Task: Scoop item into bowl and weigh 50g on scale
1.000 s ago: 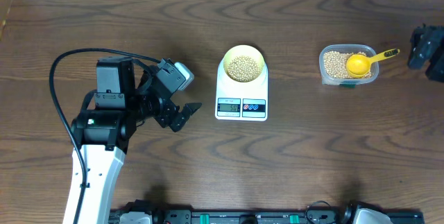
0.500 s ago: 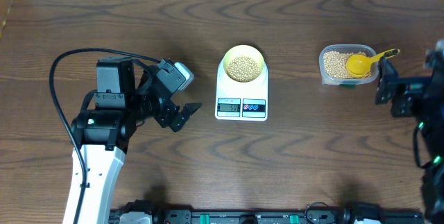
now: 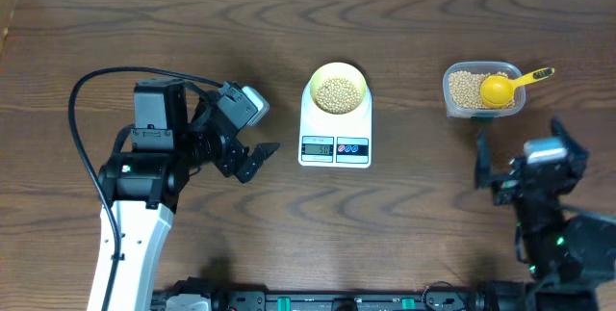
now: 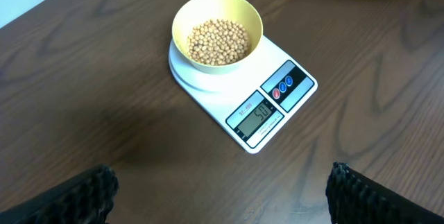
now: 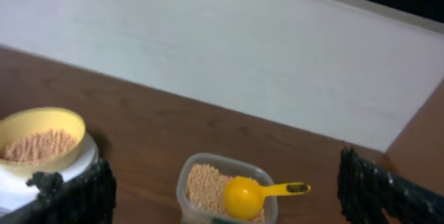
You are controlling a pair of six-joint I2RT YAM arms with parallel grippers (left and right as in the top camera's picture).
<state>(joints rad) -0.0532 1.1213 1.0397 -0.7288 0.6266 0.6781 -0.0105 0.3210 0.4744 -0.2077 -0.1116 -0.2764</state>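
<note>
Change: right gripper (image 3: 520, 147) has swung back from tub (image 3: 450, 99), jaws wide, empty. Yellow scoop (image 3: 499, 89) lies in tub. Idle left gripper (image 3: 258, 160) also wide. With bowl (image 3: 315, 82) of beans (image 3: 337, 93) on scale (image 3: 335, 152), weighing looks done.

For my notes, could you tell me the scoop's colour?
The scoop is bright yellow; clearest overhead.

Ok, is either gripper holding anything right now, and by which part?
Nothing is held. The left gripper and the right gripper are both open and empty; the yellow scoop lies in the tub.
</note>
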